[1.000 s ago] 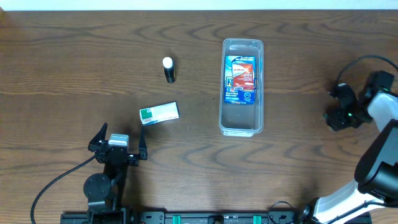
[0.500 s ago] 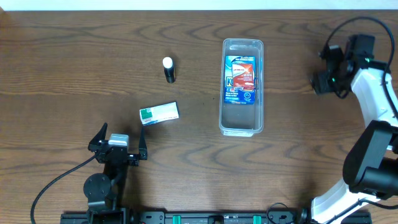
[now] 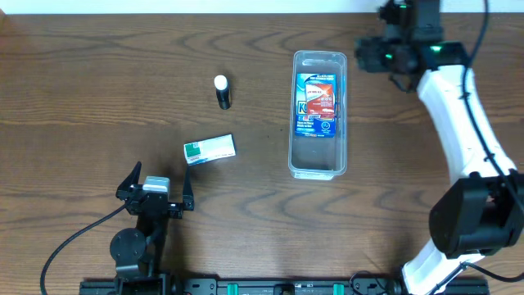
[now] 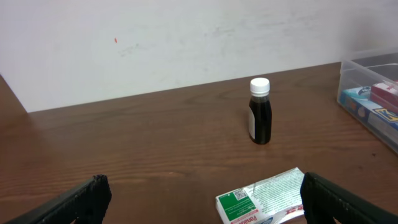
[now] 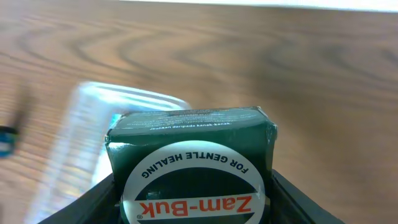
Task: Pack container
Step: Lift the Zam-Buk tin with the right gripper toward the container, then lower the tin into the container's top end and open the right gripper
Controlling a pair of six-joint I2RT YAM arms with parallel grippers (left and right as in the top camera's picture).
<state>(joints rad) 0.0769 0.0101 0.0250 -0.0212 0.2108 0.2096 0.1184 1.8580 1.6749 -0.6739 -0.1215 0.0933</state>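
Right hand grasps a green Zam-Buk box near the clear container; it should center over the bare end before lowering. Left hand released.

Inspected dark brown wood-grain table; surface flat. Found three items resting directly on it. Recorded clear plastic container right of centre, standing flat on its base, long side running from far edge toward near edge. Recorded small dark bottle with white cap, upright, left of the container and well apart from it. Recorded green-and-white box lying flat, slightly skewed, nearer the front than the bottle, touching neither item.
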